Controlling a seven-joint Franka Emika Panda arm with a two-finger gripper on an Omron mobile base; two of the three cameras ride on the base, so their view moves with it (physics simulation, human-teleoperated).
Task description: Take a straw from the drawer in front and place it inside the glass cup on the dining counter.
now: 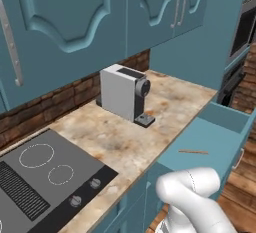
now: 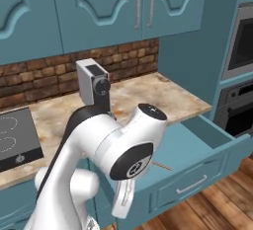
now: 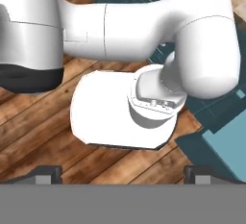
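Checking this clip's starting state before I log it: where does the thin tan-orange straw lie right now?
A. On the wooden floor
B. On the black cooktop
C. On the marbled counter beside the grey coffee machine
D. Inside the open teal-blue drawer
D. The thin tan-orange straw lies flat on the bottom of the pulled-out teal-blue drawer, away from the grey coffee machine on the counter; the right base view shows its tip in the drawer too.
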